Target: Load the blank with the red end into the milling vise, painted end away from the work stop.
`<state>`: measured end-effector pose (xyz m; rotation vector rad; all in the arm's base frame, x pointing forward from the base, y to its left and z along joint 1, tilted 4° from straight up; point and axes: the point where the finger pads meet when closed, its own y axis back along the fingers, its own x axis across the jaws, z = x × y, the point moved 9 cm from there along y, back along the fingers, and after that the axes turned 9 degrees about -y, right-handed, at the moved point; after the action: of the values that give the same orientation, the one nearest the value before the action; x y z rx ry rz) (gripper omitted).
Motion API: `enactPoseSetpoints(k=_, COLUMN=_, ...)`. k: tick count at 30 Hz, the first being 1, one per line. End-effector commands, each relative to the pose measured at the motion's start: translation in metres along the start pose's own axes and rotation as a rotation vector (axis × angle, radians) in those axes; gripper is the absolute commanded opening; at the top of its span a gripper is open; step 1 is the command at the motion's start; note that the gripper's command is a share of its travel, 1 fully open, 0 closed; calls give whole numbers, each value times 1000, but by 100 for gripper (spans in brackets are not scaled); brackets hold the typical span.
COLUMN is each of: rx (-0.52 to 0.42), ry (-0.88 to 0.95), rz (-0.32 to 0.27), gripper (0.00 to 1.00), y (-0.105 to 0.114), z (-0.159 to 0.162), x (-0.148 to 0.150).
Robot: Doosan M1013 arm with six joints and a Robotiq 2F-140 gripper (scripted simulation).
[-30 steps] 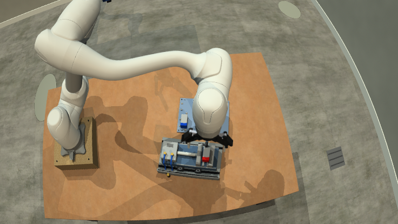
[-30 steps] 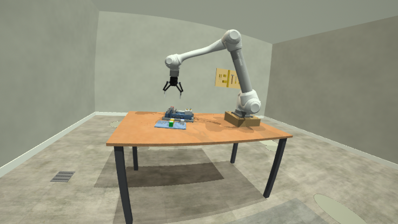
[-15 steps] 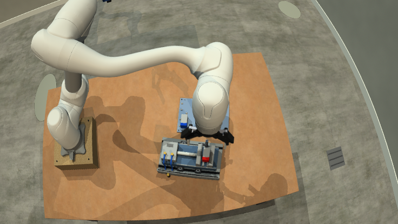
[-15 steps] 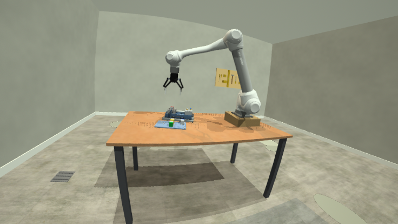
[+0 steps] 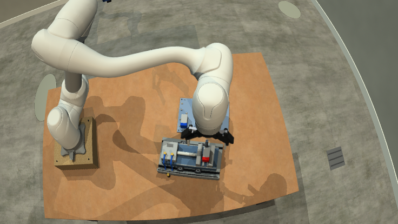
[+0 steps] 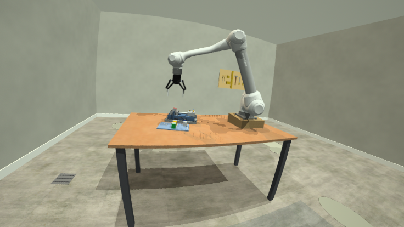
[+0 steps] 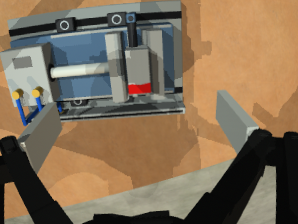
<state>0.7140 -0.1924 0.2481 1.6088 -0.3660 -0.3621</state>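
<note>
Exterior view: end effector (image 6: 175,90) hangs spread wide, high above vise (image 6: 181,115).

On the table (image 6: 141,135), the vise (image 5: 166,166) sits beside the infeed plate (image 5: 180,129), seemingly just apart.

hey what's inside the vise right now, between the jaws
Between the jaws of the vise, a grey blank with a red end lies beside the fixed jaw. The low bars under it are covered. The open gripper hangs high above, holding nothing.

Wooden table (image 6: 146,135) with vise (image 5: 190,157), infeed plate (image 5: 179,111), pedestal (image 5: 90,144).
</note>
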Motion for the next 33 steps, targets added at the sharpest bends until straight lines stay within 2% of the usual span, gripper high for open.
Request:
enactPoseSetpoints(k=1, rx=0, ry=0, rz=0, gripper=100, y=-1, z=0, x=0)
enactPoseSetpoints(k=33, rx=0, ry=0, rz=0, gripper=100, y=-9, z=0, x=0)
